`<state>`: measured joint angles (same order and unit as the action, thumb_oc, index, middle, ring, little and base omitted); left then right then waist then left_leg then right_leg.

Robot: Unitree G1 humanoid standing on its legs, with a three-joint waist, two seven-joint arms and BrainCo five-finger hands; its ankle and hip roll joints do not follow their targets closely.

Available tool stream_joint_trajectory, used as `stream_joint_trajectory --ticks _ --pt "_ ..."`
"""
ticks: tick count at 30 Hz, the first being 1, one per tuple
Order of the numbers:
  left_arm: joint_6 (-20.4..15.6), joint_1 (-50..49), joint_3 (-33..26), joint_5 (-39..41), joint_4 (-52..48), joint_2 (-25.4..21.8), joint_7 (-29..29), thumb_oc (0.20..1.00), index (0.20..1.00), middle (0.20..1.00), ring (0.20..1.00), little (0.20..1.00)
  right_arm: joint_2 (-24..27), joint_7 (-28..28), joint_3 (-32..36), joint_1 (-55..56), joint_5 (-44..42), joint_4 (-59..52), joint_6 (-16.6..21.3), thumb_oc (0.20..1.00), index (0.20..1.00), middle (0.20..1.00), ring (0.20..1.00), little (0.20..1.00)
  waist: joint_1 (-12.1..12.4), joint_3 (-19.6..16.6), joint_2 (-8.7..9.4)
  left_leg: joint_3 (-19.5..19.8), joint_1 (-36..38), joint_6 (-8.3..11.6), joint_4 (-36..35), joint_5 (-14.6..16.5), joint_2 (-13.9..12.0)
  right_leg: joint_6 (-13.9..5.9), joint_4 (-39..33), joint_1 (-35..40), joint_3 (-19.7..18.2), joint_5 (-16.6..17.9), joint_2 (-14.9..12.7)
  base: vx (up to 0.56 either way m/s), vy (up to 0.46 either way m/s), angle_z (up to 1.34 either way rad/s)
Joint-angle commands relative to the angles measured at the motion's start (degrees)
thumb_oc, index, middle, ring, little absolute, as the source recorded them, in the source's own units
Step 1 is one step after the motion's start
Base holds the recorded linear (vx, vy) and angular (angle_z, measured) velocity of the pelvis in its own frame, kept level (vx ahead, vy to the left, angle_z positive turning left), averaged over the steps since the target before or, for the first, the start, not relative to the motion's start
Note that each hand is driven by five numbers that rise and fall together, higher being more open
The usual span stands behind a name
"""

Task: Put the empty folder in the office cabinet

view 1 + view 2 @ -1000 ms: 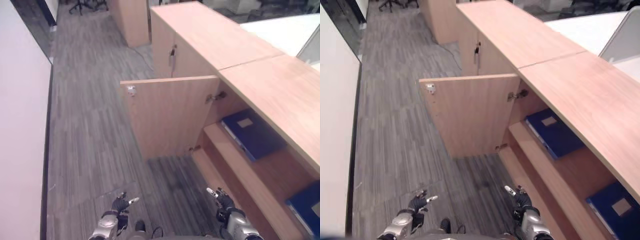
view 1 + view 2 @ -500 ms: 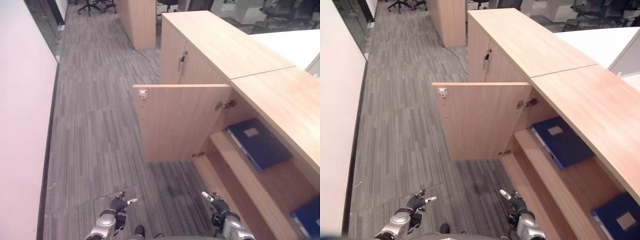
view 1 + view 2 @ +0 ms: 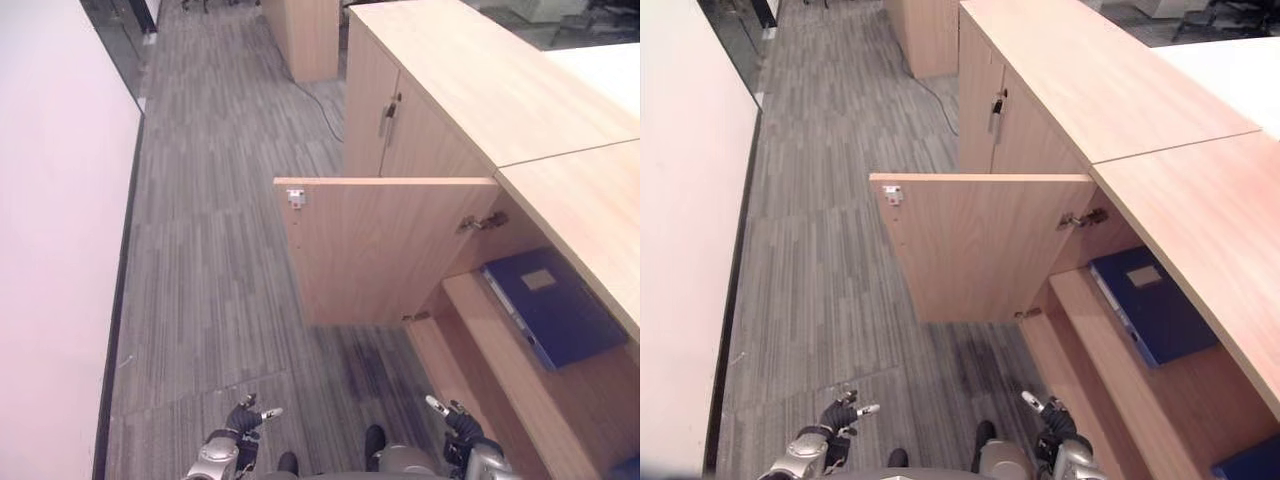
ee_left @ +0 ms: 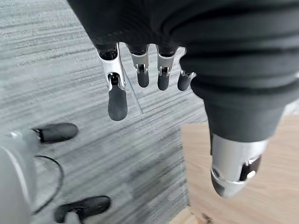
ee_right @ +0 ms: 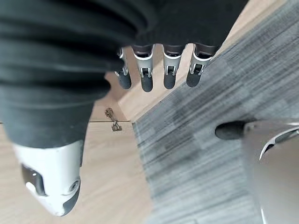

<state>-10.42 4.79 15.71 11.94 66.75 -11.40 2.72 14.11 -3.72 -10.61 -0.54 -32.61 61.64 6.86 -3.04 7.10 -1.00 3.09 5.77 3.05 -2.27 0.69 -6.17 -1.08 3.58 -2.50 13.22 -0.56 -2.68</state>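
Note:
A blue folder [image 3: 556,306] lies flat on the upper shelf inside the wooden office cabinet [image 3: 590,190] at the right, whose door [image 3: 385,250] stands swung wide out over the floor. A second blue folder [image 3: 1250,466] peeks out on the same shelf at the bottom right corner. My left hand [image 3: 242,424] hangs low over the carpet at the bottom, fingers [image 4: 117,95] straight and holding nothing. My right hand [image 3: 458,425] hangs low beside the cabinet's bottom edge, fingers [image 5: 147,77] straight and empty too.
Grey striped carpet [image 3: 210,240] runs ahead between a white wall [image 3: 50,250] on the left and the row of cabinets on the right. A closed cabinet door with a handle [image 3: 388,110] sits further along. A cable [image 3: 320,105] trails on the floor beyond.
The whole picture has shifted, so the camera has moved: the cabinet and open door now sit further right and lower. Both hands stay low, open and empty.

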Motion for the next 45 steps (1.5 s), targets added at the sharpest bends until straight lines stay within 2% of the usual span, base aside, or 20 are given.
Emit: stream_joint_trajectory --ticks 1,2,3,4,5,6,7,8,9,11,14,15,16,18,22,24,34,45 --pt "-1.8 3.6 -0.1 -0.5 -1.0 -1.2 -0.1 1.000 1.000 1.000 1.000 1.000 0.1 0.3 -0.2 -1.8 -0.9 1.0 1.6 1.000 1.000 1.000 1.000 1.000 0.2 0.2 1.73 -3.1 2.5 2.94 3.0 3.9 1.1 -5.20 -2.6 1.7 -1.5 0.5 -3.1 0.09 -0.123 0.01" --pt "-1.9 3.6 -0.2 -0.1 -1.2 -1.3 -0.2 1.000 1.000 1.000 1.000 1.000 0.4 0.3 -0.1 -1.8 -0.9 1.0 1.6 1.000 1.000 1.000 1.000 1.000 0.1 0.0 1.69 -3.0 2.0 3.37 4.1 3.6 0.9 -4.96 -3.0 2.0 -1.4 0.3 -2.8 0.09 -0.172 -0.04" --pt "-2.1 3.6 -0.3 0.7 -2.1 -1.3 -0.3 1.000 1.000 1.000 1.000 1.000 0.8 0.3 -0.1 -2.1 -0.9 0.9 1.8 1.000 1.000 1.000 1.000 1.000 0.4 0.5 2.00 -3.1 -0.2 4.74 9.7 1.8 1.3 -4.40 -4.0 2.9 -1.2 0.3 -2.5 0.08 -0.168 0.07" --pt "-2.2 3.8 -0.4 1.1 -2.4 -1.3 -0.1 1.000 1.000 1.000 1.000 1.000 1.1 0.4 -0.1 -2.4 -1.2 0.9 2.0 1.000 1.000 1.000 1.000 1.000 0.7 1.0 2.11 -3.2 -1.5 5.31 12.5 0.8 1.1 -4.28 -5.0 3.6 -1.1 0.4 -2.5 0.09 -0.148 0.00" --pt "-2.1 3.9 -0.5 2.1 -2.8 -1.1 -0.2 1.000 1.000 1.000 1.000 1.000 1.7 0.1 -0.1 -2.9 -1.2 1.2 1.9 1.000 1.000 1.000 1.000 1.000 1.3 1.6 2.18 -3.7 -3.6 5.14 13.3 0.6 0.5 -4.55 -6.4 4.8 -1.0 0.0 -2.8 0.11 -0.058 -0.13" --pt "-2.1 3.9 -0.5 2.4 -2.9 -1.1 -0.1 1.000 1.000 1.000 1.000 1.000 1.8 0.1 -0.2 -2.9 -1.1 1.2 1.8 1.000 1.000 1.000 1.000 1.000 1.9 1.7 2.39 -3.6 -4.6 4.70 12.1 1.5 0.7 -4.82 -6.9 5.4 -1.4 -0.3 -3.1 0.20 -0.019 -0.59" --pt "-1.9 3.8 -0.4 2.7 -2.6 -0.8 -0.2 1.000 1.000 1.000 1.000 1.000 1.8 0.0 -0.1 -2.8 -0.9 1.4 1.8 1.000 1.000 1.000 1.000 1.000 3.0 1.3 2.74 -1.0 -6.3 3.81 9.0 2.5 2.0 -5.06 -7.1 6.1 -2.6 -0.7 -3.0 0.28 -0.002 -0.75" --pt "-1.8 4.0 -0.2 2.7 -1.8 -0.8 -0.2 1.000 1.000 1.000 1.000 1.000 2.3 -0.3 -0.1 -3.1 -0.7 1.5 2.1 1.000 1.000 1.000 1.000 1.000 4.1 1.3 2.54 2.6 -8.5 3.31 5.3 0.7 3.0 -5.17 -7.0 7.1 -3.9 -1.4 -2.4 0.29 0.005 -0.94" --pt "-2.1 3.3 -0.5 3.2 -1.6 -1.0 -0.3 1.000 1.000 1.000 1.000 1.000 2.0 -0.1 -0.3 -3.1 -0.8 1.6 1.9 1.000 1.000 1.000 1.000 1.000 4.1 0.8 2.04 2.8 -7.1 3.24 2.8 0.2 2.6 -5.19 -6.9 7.5 -5.0 -1.9 -1.9 0.31 0.056 -0.77" --pt "-2.1 2.0 -0.9 2.4 -1.7 -1.3 -0.3 1.000 1.000 1.000 1.000 1.000 1.2 0.1 -0.2 -1.2 -0.7 1.7 1.9 1.000 1.000 1.000 1.000 1.000 3.5 -0.6 1.39 1.7 -2.7 2.78 0.0 0.1 2.3 -4.91 -6.8 9.3 -5.5 -2.1 -1.8 0.23 0.082 -1.15" --pt "-2.7 1.8 -0.9 2.6 -4.7 -1.5 0.3 1.000 1.000 1.000 1.000 1.000 0.3 0.3 -0.4 -0.2 -0.3 1.1 1.6 1.000 1.000 1.000 1.000 1.000 3.1 -1.1 1.37 0.2 1.0 2.09 -2.0 0.9 2.5 -5.65 -6.8 10.6 -5.8 -1.9 -2.4 0.09 0.124 -0.21" --pt "-5.3 0.2 -3.3 1.3 -9.9 -10.9 -0.6 1.000 1.000 1.000 1.000 1.000 1.4 1.1 1.5 0.8 -1.6 -0.2 1.8 1.000 1.000 1.000 1.000 1.000 3.5 -1.1 1.09 -0.1 1.2 1.80 -2.3 0.6 2.9 -6.31 -6.8 10.1 -6.0 -0.9 -3.0 0.03 0.150 -0.15" --pt "-5.2 1.0 -4.6 5.7 -10.4 -9.6 -2.5 1.000 1.000 1.000 1.000 1.000 1.1 1.0 1.5 1.2 -1.1 -0.7 2.4 1.000 1.000 1.000 1.000 1.000 3.5 -1.3 1.20 -0.1 1.6 1.86 -2.4 1.2 2.8 -6.50 -6.9 10.4 -5.9 -1.2 -3.1 0.02 0.111 -0.26" --pt "-6.6 2.0 -5.9 7.1 -10.4 -9.1 -2.1 1.000 1.000 1.000 1.000 1.000 0.7 1.6 0.8 1.8 -1.1 -2.2 3.2 1.000 1.000 1.000 1.000 1.000 3.2 -1.4 1.69 -0.4 1.8 1.74 -2.5 1.4 2.8 -6.89 -7.0 10.2 -6.2 -1.0 -3.2 0.01 0.044 -0.05" --pt "-7.4 2.6 -9.9 11.1 -10.1 -10.6 -1.6 1.000 1.000 1.000 1.000 1.000 -0.5 2.5 0.3 3.0 -1.2 -3.3 3.5 1.000 1.000 1.000 1.000 1.000 3.1 -1.9 2.48 -1.4 2.0 1.55 -2.7 1.6 2.8 -7.34 -7.3 9.8 -6.8 -0.5 -3.5 0.01 0.032 -0.07" --pt "-7.4 4.2 -12.2 12.7 -11.3 -13.6 -0.4 1.000 1.000 1.000 1.000 1.000 -0.7 3.1 0.4 3.6 -1.4 -3.1 3.2 1.000 1.000 1.000 1.000 1.000 2.9 -2.7 3.00 -2.2 2.2 1.30 -2.7 2.1 2.9 -7.76 -7.4 9.7 -7.4 -0.1 -3.8 0.04 0.071 -0.21" --pt "-7.7 12.5 -10.8 11.0 -13.7 -21.5 0.3 1.000 1.000 1.000 1.000 1.000 0.0 3.9 -0.6 4.0 -0.6 -3.2 2.5 1.000 1.000 1.000 1.000 1.000 0.9 -4.1 3.17 -4.3 3.7 0.93 -2.7 3.0 3.1 -8.61 -7.2 9.5 -8.9 0.7 -4.2 0.02 0.050 -0.12" --pt "-8.1 13.4 -4.8 10.6 -20.0 -18.1 -4.1 1.000 1.000 1.000 1.000 1.000 -0.5 5.0 -0.8 4.7 1.3 -2.1 1.7 1.000 1.000 1.000 1.000 1.000 -0.2 -4.5 3.26 -5.9 4.1 0.32 -2.7 3.3 3.5 -9.26 -7.0 9.0 -10.2 1.5 -4.6 -0.01 0.027 -0.12"
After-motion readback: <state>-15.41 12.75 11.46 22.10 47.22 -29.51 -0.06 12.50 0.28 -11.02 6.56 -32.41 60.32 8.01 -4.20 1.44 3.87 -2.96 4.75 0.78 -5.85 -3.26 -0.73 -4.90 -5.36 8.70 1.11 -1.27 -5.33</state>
